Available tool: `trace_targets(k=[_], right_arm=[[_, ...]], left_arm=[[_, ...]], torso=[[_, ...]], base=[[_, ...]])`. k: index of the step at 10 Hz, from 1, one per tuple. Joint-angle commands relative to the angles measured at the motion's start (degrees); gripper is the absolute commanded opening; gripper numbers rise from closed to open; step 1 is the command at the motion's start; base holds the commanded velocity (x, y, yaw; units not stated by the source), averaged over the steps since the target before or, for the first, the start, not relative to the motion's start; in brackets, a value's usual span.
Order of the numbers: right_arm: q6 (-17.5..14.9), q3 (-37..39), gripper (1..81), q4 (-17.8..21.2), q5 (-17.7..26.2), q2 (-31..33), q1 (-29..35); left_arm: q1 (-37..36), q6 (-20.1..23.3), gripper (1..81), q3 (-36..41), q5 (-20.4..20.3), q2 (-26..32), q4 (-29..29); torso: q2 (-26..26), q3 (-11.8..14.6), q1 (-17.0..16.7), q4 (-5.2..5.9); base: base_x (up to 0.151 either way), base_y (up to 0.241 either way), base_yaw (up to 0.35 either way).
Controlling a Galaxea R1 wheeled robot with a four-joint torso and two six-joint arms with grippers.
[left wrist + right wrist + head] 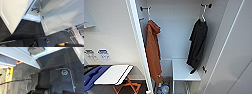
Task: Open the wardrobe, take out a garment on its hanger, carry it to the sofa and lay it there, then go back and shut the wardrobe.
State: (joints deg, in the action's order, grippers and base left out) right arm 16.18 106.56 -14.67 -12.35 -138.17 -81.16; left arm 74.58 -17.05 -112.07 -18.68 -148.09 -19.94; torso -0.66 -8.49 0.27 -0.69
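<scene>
The wardrobe (179, 30) stands open in front of me, its left door (137, 45) edge-on and its right door (234, 55) swung out. The garment (197, 45), a limp black top, hangs at the right inside on the hanger (203, 14), whose white hook rests on a dark peg. A long orange garment (153, 55) hangs at the left. Both open doors (11, 15) (62, 18) appear in the left wrist view above dark carpet. In the right wrist view, a door's lower edge (18, 58) and my dark base (58, 79) are visible.
A white shelf block (185, 71) sits low in the wardrobe, with a woven basket (36, 49) on its floor. A white-topped folding table with orange legs (114, 75) stands to the left, beside something blue (91, 75). A wire rack (76, 35) stands near the right door.
</scene>
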Motion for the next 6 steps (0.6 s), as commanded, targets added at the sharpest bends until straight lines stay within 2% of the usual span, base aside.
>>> trace_targets(k=[1, 2, 4, 5, 6], right_arm=[[0.3, 2.0, 81.1, 0.0, 1.8, -1.1, 0.2], [0.3, 2.5, 81.1, 0.1, 1.7, -1.8, 0.0], [2.3, 5.6, 81.1, 2.8, 1.1, -4.4, -2.4], [2.3, 8.5, 81.1, 3.1, -0.6, -6.3, -3.0], [2.5, 10.1, 81.1, 3.3, -1.4, -7.1, -3.2]], left_arm=[[-7.3, -0.3, 81.1, -2.6, 0.2, -3.6, 6.8], [-8.8, -0.3, 81.1, -3.2, 0.2, -4.6, 8.4], [-11.0, -0.4, 81.1, -6.3, 0.3, -7.2, 11.2], [-11.8, -1.7, 81.1, -8.1, -0.2, -8.5, 13.3], [-12.0, -3.9, 81.1, -9.7, -2.4, -9.9, 16.4]], torso=[[0.0, 0.0, 0.0, 0.00], [0.0, 0.0, 0.0, 0.00], [0.0, 0.0, 0.0, 0.00], [0.0, 0.0, 0.0, 0.00], [0.0, 0.0, 0.0, 0.00]], base=[[0.000, 0.000, 0.000], [0.000, 0.000, 0.000], [0.000, 0.000, 0.000], [0.000, 0.000, 0.000], [0.000, 0.000, 0.000]])
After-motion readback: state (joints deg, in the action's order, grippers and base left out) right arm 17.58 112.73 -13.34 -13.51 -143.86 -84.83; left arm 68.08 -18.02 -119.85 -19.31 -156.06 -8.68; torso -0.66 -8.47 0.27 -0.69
